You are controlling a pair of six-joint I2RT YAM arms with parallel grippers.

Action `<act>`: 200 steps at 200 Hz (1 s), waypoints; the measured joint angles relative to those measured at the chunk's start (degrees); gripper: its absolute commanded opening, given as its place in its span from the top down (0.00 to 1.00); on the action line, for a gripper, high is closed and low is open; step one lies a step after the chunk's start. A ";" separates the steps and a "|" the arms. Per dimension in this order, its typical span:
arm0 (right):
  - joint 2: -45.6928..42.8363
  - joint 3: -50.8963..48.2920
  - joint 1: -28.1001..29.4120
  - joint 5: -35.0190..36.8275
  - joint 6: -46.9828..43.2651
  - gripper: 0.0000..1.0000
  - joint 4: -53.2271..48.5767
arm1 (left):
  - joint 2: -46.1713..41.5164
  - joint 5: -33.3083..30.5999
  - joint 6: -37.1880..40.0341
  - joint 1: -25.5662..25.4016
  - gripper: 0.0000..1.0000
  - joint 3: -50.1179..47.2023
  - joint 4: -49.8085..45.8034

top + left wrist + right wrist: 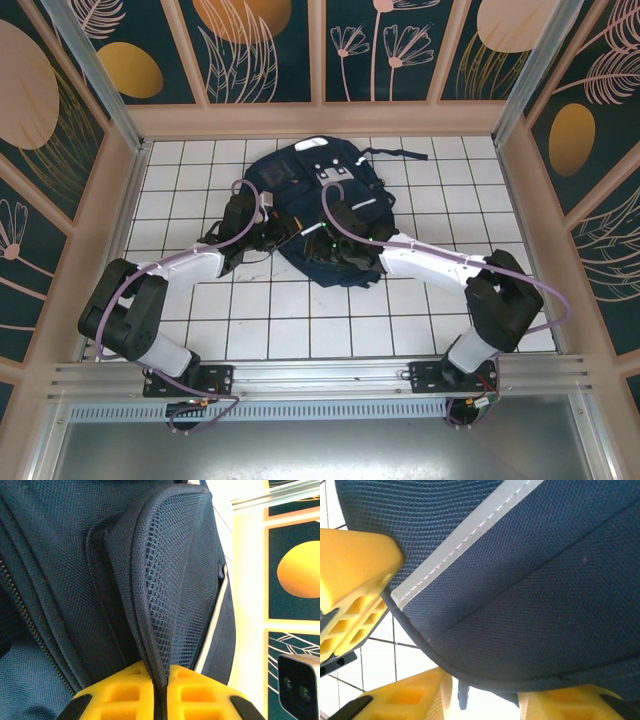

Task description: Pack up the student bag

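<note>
I'm getting an evenly lit overhead view: the white tiled table [300, 320] is reading bright, with only soft, faint shadows falling on it. Through the left wrist camera the bag [60, 580] is showing sharp mesh, while the yellow fingers [125, 697] are blurring at the bottom and the background is blowing out. The right wrist camera is giving crisp weave against glaring white tiles.

You see the student bag [290, 200] in dark navy weave — pale grey strip with white stitching, white-grey patches — on a tabletop [200, 330] of white tiles with dark grout, yellow fingers [130, 695], and teal wall panels [260, 50] with orange ovals.
</note>
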 measured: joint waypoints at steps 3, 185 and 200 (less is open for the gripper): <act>0.22 0.02 0.00 -0.13 0.11 0.67 0.20 | 0.00 0.00 0.00 0.07 0.98 0.00 0.00; 1.97 -2.08 3.87 6.91 2.47 0.74 8.81 | 0.02 -0.02 -2.62 0.74 1.00 -0.04 1.14; 1.97 -2.08 4.07 7.74 2.71 0.78 8.92 | 0.02 -0.02 -2.80 0.74 1.00 -0.04 1.31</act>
